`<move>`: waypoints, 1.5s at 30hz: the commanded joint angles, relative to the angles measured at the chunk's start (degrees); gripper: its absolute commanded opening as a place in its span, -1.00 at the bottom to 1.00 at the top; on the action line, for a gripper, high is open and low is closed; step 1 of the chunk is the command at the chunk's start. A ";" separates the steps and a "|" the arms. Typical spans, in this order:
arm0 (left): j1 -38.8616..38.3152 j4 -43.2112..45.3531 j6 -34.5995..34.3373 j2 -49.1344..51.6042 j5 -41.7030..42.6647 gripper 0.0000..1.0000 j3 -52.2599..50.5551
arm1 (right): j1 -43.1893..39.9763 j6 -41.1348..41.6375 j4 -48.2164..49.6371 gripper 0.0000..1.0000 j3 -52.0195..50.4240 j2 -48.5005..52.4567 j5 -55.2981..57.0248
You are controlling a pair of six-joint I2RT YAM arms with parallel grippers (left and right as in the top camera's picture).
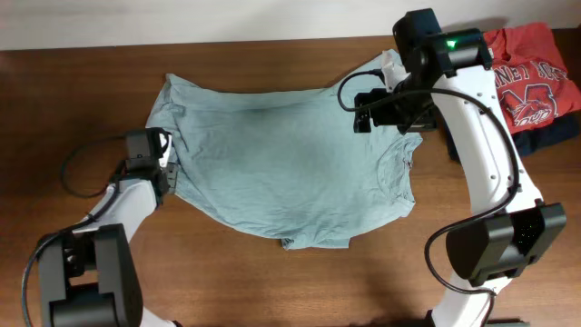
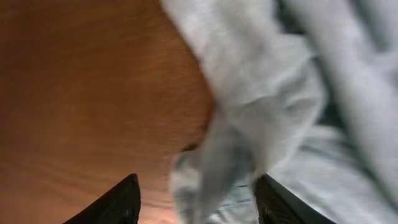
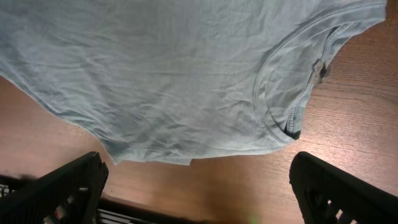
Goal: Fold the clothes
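Overhead, I see the T-shirt (image 1: 281, 173), seemingly limp and light, wrinkled in the middle of the desk (image 1: 91, 73), best pinched at hem corners; left end effector (image 2: 196, 199) and right end effector (image 3: 199, 193) both spread.

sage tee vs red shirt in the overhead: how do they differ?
Look: the sage T-shirt is plain grey-green; the red shirt has white lettering.
Pose: the sage T-shirt lies spread out and wrinkled mid-table; the red shirt is a compact pile in the picture's top right corner.
Support: the sage T-shirt lies on the wooden table; the red shirt overlaps a dark garment.
Both share one table.
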 commanded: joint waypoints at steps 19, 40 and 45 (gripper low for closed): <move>1.22 0.55 -1.33 -1.51 11.80 0.17 1.36 | 0.55 -0.92 0.04 0.94 -0.31 -0.76 -0.33; 1.27 -2.89 3.61 -4.52 16.92 0.31 1.33 | 0.55 -0.92 0.46 0.96 -0.31 -0.76 -0.33; 1.33 -3.48 3.65 -1.84 15.39 0.25 1.33 | 0.55 -0.94 0.59 0.96 -0.31 -0.76 -0.33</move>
